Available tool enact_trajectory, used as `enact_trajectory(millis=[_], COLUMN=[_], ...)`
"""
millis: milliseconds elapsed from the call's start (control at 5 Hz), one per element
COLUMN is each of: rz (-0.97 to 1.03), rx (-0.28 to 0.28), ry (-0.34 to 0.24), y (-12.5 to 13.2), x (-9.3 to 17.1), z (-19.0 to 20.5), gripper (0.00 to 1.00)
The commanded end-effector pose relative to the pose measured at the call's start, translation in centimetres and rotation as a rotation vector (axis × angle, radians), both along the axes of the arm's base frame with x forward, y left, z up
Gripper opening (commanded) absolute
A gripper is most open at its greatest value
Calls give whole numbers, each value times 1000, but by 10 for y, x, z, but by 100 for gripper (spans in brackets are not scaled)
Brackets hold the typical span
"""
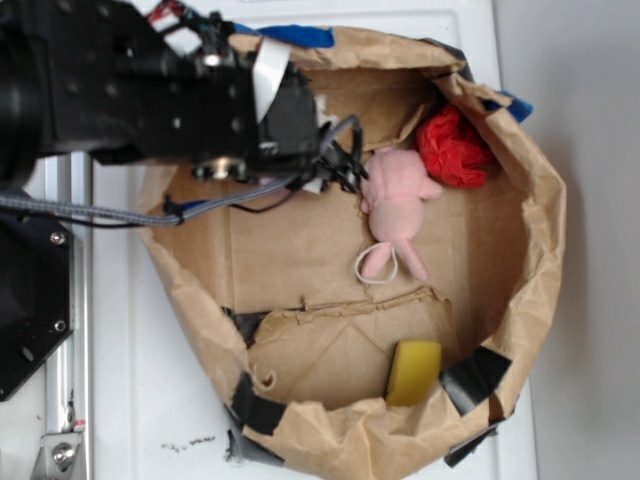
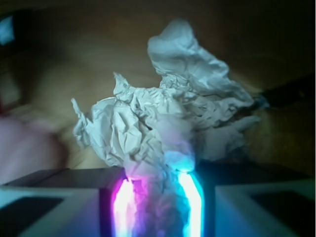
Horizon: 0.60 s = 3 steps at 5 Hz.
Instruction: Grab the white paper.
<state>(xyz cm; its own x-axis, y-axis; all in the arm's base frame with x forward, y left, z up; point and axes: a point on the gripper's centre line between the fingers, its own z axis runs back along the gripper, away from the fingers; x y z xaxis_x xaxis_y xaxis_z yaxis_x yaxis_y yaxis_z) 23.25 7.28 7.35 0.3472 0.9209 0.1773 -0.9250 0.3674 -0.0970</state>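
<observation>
At the far left of the exterior view, a black robot arm reaches in from the upper left corner over a white table, with a grey braided cable trailing beneath it. The arm's front end hangs over the upper left part of a round brown paper basin, whose crumpled walls are patched with black tape. The gripper itself is partly visible at the arm's tip, and the white paper is mostly hidden under the arm in this view. Moving right across the cardboard floor, a pink plush toy lies near the middle, just beside the arm's tip, with a thin white loop at its lower end. Below it, near the basin's front wall, a yellow block stands against the paper. Further right, a red wrinkly wad rests against the upper right wall, touching the plush toy's upper side. Blue fabric peeks out behind the basin's top rim. Seen from the wrist view, a blurred pink shape fills the left edge. At the centre, the white paper, an off-white creased wad, rises from between the gripper fingers. The two fingers, glowing magenta on the left and cyan on the right, are pinching the wad's lower end between them. Behind the wad, the brown floor is dim and out of focus.
</observation>
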Motion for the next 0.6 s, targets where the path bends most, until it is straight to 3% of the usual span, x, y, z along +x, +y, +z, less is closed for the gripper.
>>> enact_trajectory(millis=[0,200,400], rz=[-401,-520,-623], rx=[-108,-153,-148], ry=[-58,13,3], y=[-38,-47,-47], x=[27,25,17], z=[92,114,126], gripper=[0,0,0])
